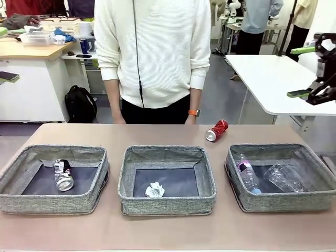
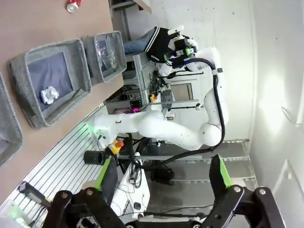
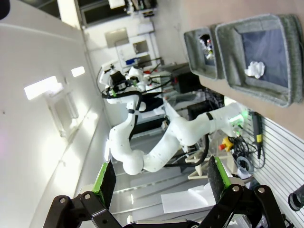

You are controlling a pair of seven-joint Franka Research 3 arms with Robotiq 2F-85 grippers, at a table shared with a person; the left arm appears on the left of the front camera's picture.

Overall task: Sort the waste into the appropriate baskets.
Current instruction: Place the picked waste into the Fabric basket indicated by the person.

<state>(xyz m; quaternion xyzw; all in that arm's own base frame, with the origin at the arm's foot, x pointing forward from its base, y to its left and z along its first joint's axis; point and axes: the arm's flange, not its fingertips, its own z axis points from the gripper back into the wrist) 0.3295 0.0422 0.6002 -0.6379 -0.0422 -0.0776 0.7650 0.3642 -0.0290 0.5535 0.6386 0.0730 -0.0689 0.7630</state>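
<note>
Lying loose on the tabletop behind the baskets, the red drink can points diagonally; we judge our right claw, raised with fingers spread and empty, nearer than the left claw, likewise released.

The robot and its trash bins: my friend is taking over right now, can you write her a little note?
Right gripper: open, empty, raised at the table's right. Left gripper: open, empty.
Left basket: black-and-silver can.
Middle basket: paper ball.
Right basket: bottle and plastic cup.
Left to do: red can, lying on the table near the person.
</note>
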